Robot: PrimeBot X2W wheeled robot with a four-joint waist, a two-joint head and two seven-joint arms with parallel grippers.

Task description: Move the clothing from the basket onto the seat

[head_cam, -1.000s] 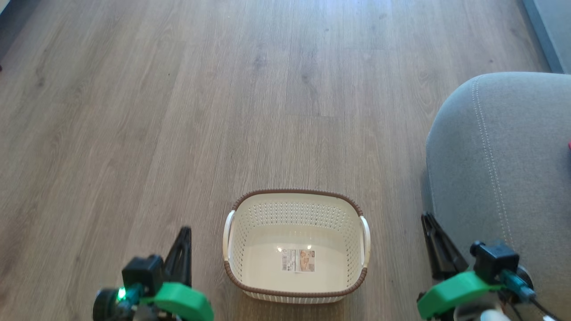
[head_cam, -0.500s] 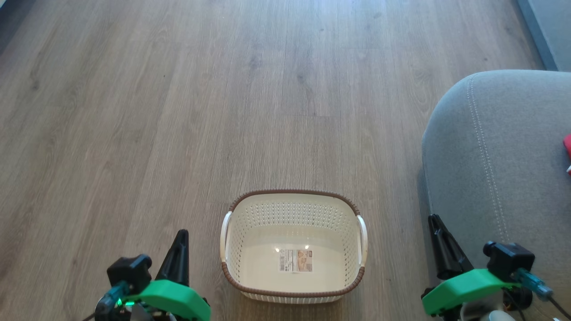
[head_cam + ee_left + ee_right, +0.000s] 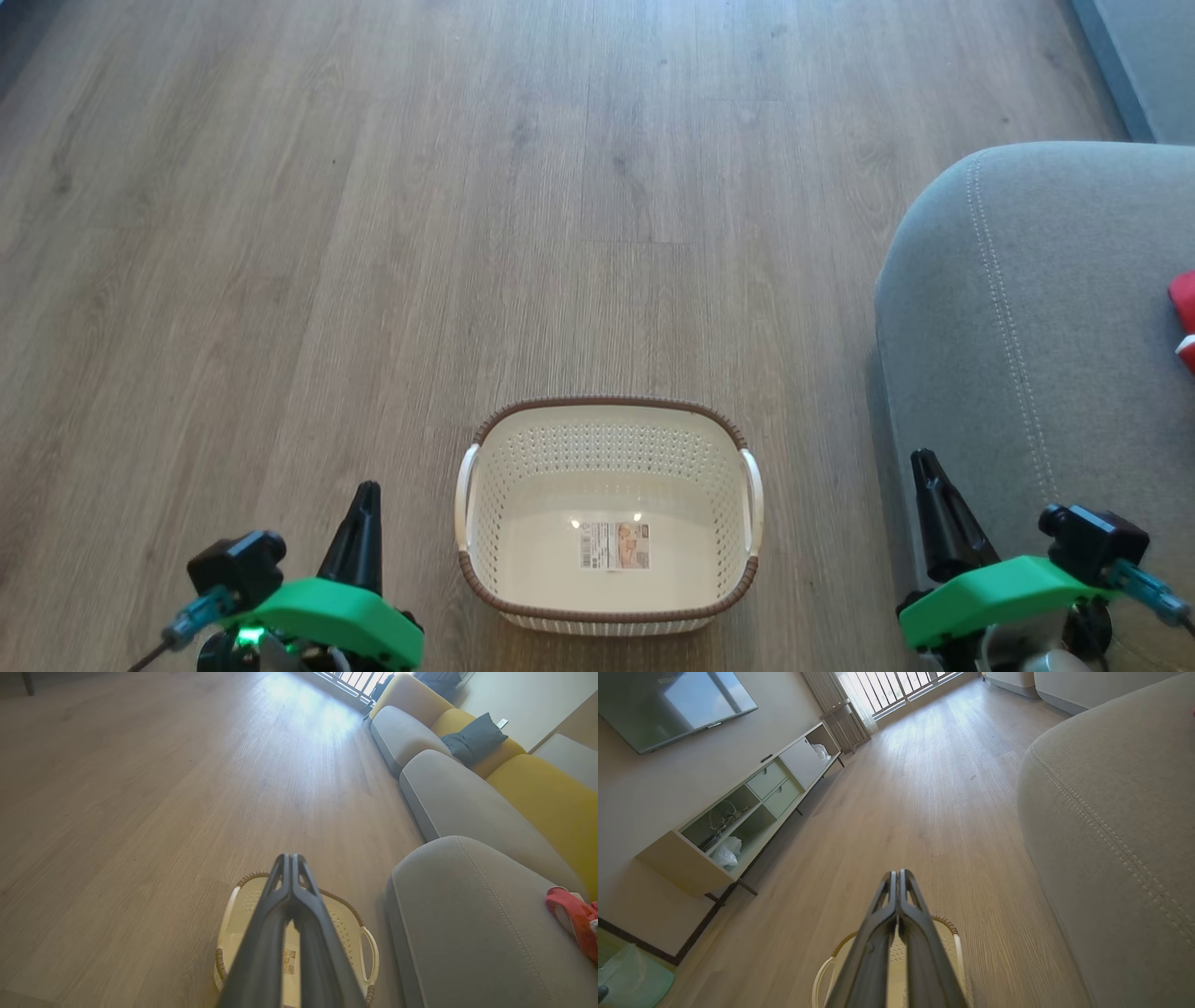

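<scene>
Cream-white perforated plastic basket [image 3: 607, 405]: left fingers [image 3: 362, 532] and right fingers [image 3: 938, 513] flank it, both pinched shut, gripping nothing. Bright-red fabric clothing [image 3: 1184, 317] lies on the grey upholstered seat [image 3: 1027, 327] right of it.

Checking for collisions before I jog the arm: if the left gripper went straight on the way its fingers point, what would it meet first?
Probably the wooden floor just past the far rim of the basket; the shut left gripper points over it. Depth is unclear, so it might clip that rim.
</scene>
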